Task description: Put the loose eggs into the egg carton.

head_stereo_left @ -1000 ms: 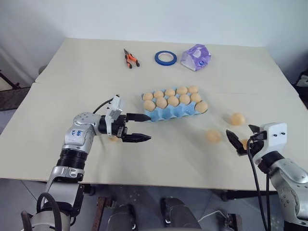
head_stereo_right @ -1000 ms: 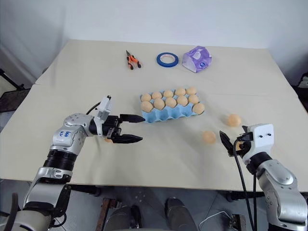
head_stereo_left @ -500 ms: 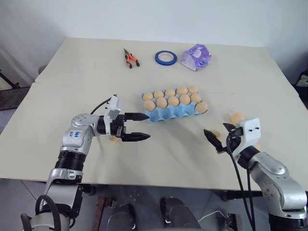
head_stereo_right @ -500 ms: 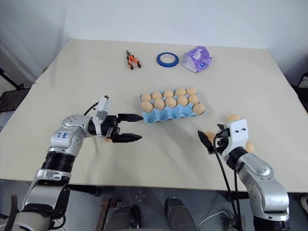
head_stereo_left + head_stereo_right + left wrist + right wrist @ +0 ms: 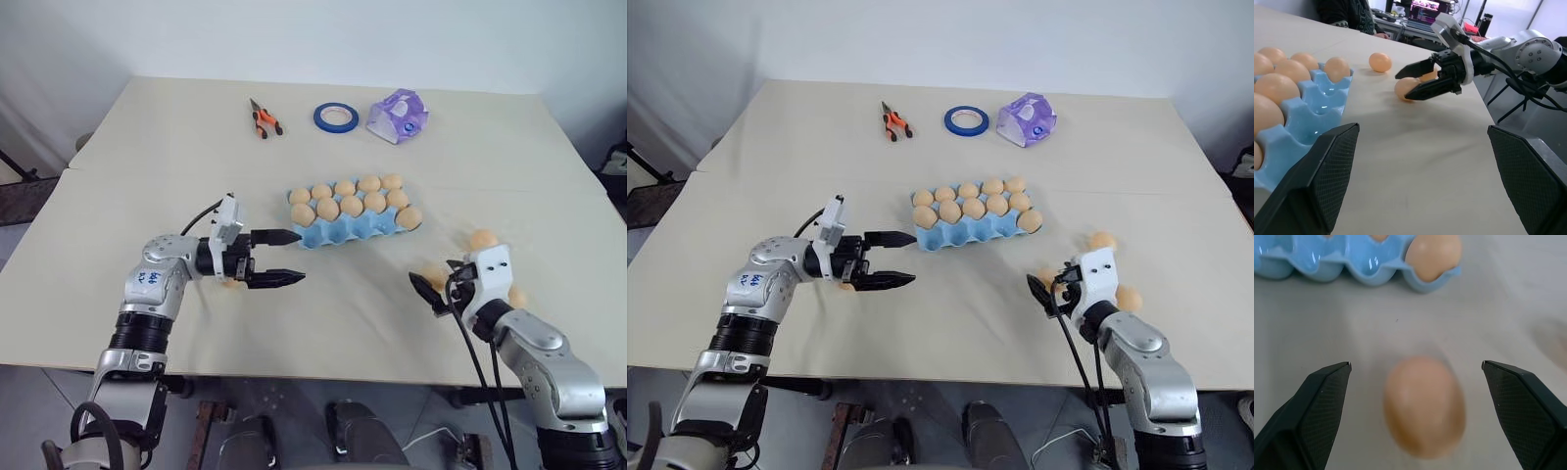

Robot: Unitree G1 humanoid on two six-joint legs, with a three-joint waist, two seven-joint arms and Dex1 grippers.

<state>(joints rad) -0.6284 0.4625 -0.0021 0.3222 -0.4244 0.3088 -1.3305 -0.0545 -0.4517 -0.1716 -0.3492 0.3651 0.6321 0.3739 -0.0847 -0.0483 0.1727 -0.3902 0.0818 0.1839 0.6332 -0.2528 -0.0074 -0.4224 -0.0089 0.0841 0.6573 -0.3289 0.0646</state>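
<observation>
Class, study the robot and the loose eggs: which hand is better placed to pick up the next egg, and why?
The right hand. Its open fingers already frame a loose egg on the table. The left hand hangs open beside the egg carton's left end, far from those eggs.

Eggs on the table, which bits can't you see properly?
- Left eye view: a tan-orange egg lies mostly hidden behind the left gripper.
- Right eye view: the right gripper covers part of another loose egg.
- Left wrist view: the light blue moulded egg carton is cut off by the edge.
</observation>
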